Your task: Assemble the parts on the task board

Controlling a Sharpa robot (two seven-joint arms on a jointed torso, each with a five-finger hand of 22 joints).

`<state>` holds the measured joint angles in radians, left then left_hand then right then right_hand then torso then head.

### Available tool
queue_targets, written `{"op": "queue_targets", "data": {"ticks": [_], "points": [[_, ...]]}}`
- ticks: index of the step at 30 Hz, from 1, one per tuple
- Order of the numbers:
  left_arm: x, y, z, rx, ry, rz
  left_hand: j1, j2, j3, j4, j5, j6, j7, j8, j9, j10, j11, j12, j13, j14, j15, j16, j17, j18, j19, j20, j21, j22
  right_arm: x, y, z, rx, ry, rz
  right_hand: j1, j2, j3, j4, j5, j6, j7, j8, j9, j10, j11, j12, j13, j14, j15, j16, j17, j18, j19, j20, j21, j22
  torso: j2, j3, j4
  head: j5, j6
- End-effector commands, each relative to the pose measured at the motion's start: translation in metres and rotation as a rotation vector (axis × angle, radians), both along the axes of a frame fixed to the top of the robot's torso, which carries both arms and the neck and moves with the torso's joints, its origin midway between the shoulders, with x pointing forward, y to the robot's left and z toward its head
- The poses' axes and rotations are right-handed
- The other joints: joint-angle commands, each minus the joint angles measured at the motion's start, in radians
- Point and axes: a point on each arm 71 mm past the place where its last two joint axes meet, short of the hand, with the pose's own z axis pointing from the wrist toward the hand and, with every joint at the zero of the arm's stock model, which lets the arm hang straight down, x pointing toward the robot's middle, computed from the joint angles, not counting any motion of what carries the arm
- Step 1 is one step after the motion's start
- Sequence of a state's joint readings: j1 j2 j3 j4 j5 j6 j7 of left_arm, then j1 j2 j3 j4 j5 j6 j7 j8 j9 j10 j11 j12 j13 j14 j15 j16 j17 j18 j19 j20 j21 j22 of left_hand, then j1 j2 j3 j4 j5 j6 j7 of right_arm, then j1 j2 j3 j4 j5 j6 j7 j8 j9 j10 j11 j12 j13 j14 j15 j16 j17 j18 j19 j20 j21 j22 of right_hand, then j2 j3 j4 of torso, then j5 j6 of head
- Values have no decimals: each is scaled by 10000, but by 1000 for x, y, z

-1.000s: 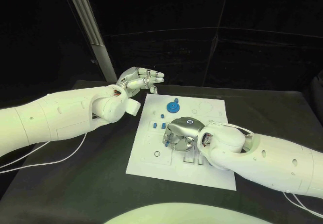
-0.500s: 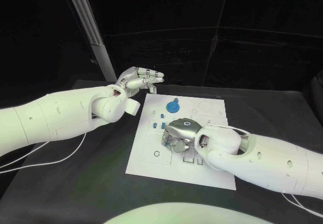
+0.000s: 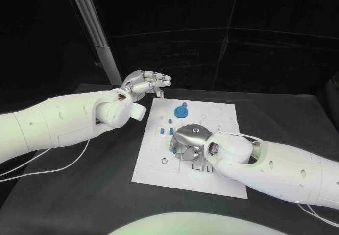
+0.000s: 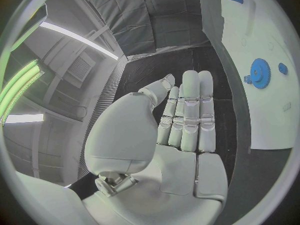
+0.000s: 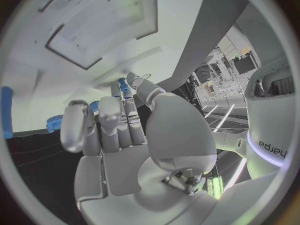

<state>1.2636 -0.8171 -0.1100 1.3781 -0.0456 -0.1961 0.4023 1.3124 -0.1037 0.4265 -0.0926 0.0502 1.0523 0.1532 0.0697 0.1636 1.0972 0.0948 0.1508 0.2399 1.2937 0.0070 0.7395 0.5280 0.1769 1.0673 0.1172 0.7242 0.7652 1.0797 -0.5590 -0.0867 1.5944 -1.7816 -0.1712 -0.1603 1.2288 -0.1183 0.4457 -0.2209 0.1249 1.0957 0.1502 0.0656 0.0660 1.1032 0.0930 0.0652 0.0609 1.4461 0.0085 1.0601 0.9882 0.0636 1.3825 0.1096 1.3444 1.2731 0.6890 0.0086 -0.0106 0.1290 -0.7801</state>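
Note:
The white task board (image 3: 159,166) lies in the middle of the black table. A blue gear (image 3: 181,112) stands at its far end, with small blue parts (image 3: 163,131) just nearer. My right hand (image 3: 187,144) is low over the board's middle, fingers curled down onto it. In the right wrist view a thin blue part (image 5: 122,85) sits pinched between my right hand's (image 5: 125,135) thumb and a fingertip, with the gear (image 5: 55,121) beyond. My left hand (image 3: 146,82) is raised behind the board's far left corner, flat and holding nothing; past its (image 4: 184,120) fingers lies the gear (image 4: 259,73).
A slanted metal post (image 3: 99,44) rises behind my left hand. White cables trail over the table at the left (image 3: 70,164) and near the right edge (image 3: 311,213). Dark cloth walls close the back.
My right hand has edged slightly left and lower over the board's middle. My left hand has stayed where it was.

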Motion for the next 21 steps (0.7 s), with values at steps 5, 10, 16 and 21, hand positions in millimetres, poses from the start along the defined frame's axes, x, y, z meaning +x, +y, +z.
{"op": "queue_targets", "data": {"ticks": [5, 10, 16, 21], "points": [[0, 0, 1, -69, 3, -56, -25, 41, -12, -26, 11, -37, 59, -53, -17, -107, 19, 53, -14, -54, 29, -54, -22, 62, 58, -19, -74, -25, 3, -5, 8, 1202, -624, -263, 178, -62, -479, -132, -147, -626, 41, -37, -8, -891, 151, 105, 42, -497, 80, -1397, -1482, 439, -821, 141, -1156, -1272, 3, 15, 3, -39, 51], [0, 1, 1, -68, 13, -63, -25, 41, -12, -26, 11, -37, 59, -53, -17, -107, 19, 53, -14, -54, 29, -54, -22, 62, 58, -19, -74, -25, -1, -17, 13, 1756, -562, -400, 210, 18, -615, -147, -121, -602, 72, -8, 10, -748, 124, 300, 64, -363, 59, -1270, -1400, 397, -652, 128, -1047, -1125, -3, 15, -1, -80, 77], [0, 2, 1, -60, 26, -51, -25, 41, -12, -26, 11, -37, 59, -53, -17, -107, 19, 53, -14, -54, 29, -54, -22, 62, 58, -19, -74, -25, -4, -44, 20, 1841, -179, -919, 190, 49, -753, -159, -119, -514, 65, 11, 23, -576, 90, 480, 66, -227, 34, -1106, -1282, 343, -464, 105, -889, -930, -24, -6, -17, -139, 112], [0, 3, 1, -52, 33, -34, -26, 40, -14, -28, 9, -41, 59, -53, -19, -112, 20, 53, -15, -53, 30, -59, -26, 62, 60, -18, -80, -29, 3, -71, 37, 1718, -169, -1600, 133, 109, -847, -137, -127, -391, 46, 21, 31, -288, 49, 641, 64, -77, 10, -929, -1158, 277, -251, 83, -671, -670, -18, 4, -33, -250, 184]]}}
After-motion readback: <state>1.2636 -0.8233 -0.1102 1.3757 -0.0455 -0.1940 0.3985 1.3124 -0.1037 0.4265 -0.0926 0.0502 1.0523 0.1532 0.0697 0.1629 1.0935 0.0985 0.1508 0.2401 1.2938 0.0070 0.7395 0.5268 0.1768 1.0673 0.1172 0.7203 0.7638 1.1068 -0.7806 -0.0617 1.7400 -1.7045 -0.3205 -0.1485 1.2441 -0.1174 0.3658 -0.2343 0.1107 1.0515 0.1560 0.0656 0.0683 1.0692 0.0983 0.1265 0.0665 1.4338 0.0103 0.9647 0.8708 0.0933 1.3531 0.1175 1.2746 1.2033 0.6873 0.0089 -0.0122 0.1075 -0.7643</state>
